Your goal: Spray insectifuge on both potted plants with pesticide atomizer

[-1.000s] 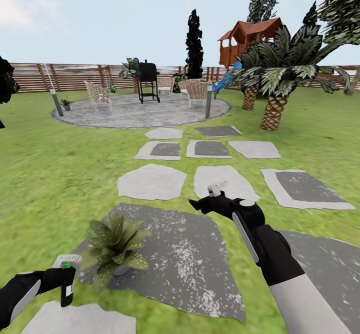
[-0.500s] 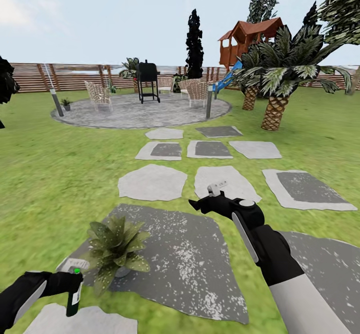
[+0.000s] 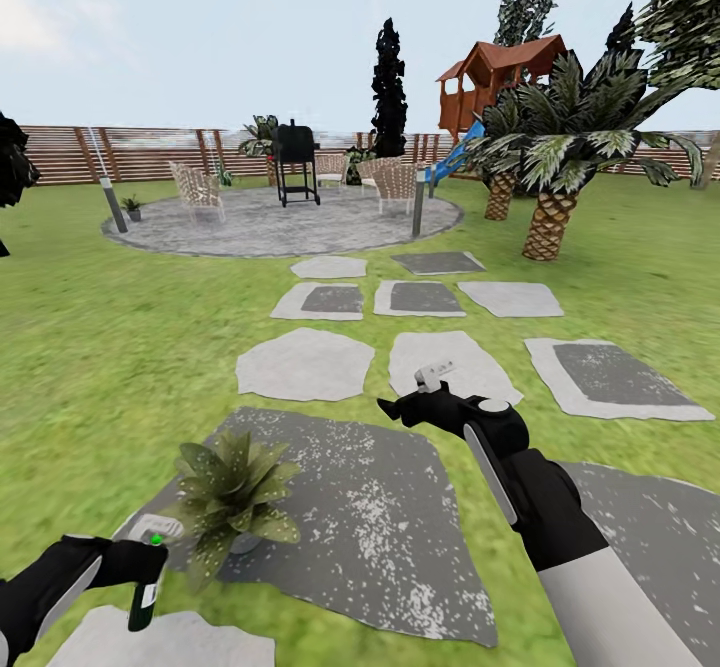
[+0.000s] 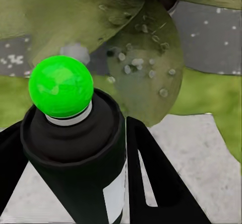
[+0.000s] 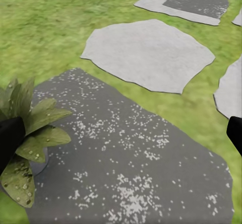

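— Two end effectors, status?
— Left end effector (image 3: pixel 140 559), lower left of head view, clamped on atomizer (image 3: pixel 146 592); green tip up, white label showing.
— Plant?
— Speckled plant (image 3: pixel 232 487) just right of atomizer, on dark slab (image 3: pixel 380 537). Left wrist view: leaves (image 4: pixel 136 68) close beyond the tip.
— Right end effector (image 3: pixel 412 399)?
— Mid-frame over slab, holding nothing. Apart or together: apart.

Black grill (image 3: pixel 296 161), wicker chairs (image 3: pixel 196 190), grey stepping stones (image 3: pixel 303 362)
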Robot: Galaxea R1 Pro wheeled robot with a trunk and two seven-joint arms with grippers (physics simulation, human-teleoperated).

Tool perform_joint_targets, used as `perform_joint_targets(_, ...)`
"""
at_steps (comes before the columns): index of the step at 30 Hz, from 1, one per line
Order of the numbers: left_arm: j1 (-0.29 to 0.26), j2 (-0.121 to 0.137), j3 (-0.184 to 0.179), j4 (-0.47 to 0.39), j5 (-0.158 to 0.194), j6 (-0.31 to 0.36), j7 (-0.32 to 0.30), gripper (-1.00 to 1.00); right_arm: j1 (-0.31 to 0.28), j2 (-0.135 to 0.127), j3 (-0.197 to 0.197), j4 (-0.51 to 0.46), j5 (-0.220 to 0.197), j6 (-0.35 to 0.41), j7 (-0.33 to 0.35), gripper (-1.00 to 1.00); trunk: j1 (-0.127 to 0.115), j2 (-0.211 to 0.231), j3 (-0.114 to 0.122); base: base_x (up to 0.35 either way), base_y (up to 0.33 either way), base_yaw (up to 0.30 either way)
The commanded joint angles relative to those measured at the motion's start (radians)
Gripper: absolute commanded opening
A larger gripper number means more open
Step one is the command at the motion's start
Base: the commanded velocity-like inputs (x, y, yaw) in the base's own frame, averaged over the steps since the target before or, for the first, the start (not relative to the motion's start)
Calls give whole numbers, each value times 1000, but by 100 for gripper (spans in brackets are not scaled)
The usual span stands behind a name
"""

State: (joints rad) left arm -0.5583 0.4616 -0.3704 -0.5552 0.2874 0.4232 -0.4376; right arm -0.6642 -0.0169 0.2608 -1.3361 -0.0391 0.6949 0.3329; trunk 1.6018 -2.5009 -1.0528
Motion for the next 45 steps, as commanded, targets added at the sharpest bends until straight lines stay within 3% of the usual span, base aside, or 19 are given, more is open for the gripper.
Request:
perform_joint_targets(1, 0, -1, 0, 0, 1, 7, 27, -100, 0, 0, 0, 0, 0, 0, 0, 100, 0, 0, 0, 0, 0, 0)
perform_joint_targets(5, -3, -3, 1, -3, 0, 67, 101, -100, 0, 0, 0, -1, 0, 0, 0, 100, 0, 0, 0, 0, 0, 0)
perform_joint_targets(12, -12, -9, 1, -3, -4, 136, 118, -100, 0, 0, 0, -2, 0, 0, 0, 100, 0, 0, 0, 0, 0, 0)
perform_joint_targets(25, -13, -9, -1, -4, -5, 131, 128, -100, 0, 0, 0, -2, 0, 0, 0, 100, 0, 0, 0, 0, 13, -6)
perform_joint_targets(45, -13, -9, -1, -2, -5, 138, 113, -100, 0, 3, 2, -2, 0, 2, -2, 100, 0, 0, 6, -28, 303, -205)
